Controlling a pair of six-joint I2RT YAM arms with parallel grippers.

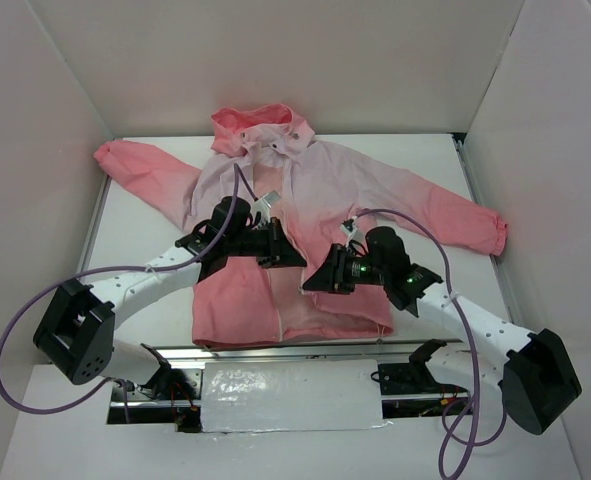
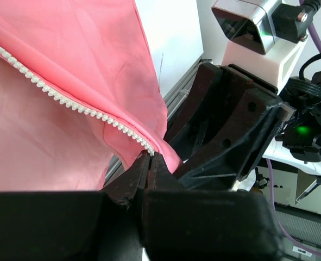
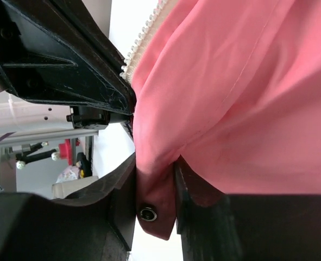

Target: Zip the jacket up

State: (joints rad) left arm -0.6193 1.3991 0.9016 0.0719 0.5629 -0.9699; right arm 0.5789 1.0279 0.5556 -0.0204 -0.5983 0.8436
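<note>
Thin, smooth jacket point(image 1: 320, 185) laid flat mid-table point(image 1: 155, 230), pale pink at chest, coral at hem point(image 1: 235, 325) & sleeves point(image 1: 145, 165), soft creases throughout. Long axis near-far: hood point(image 1: 260, 125) at far end, hem toward arm bases, sleeves out to L & R. White zipper point(image 2: 68, 100) w/ small beaded teeth along 1 front edge. L gripper point(image 2: 149, 160) pinched tight on jacket edge at zipper's end. R gripper point(image 3: 155, 185) clamped narrow on coral fabric corner w/ 1 round metal snap point(image 3: 148, 212). Both grippers close together over lower front.
</note>
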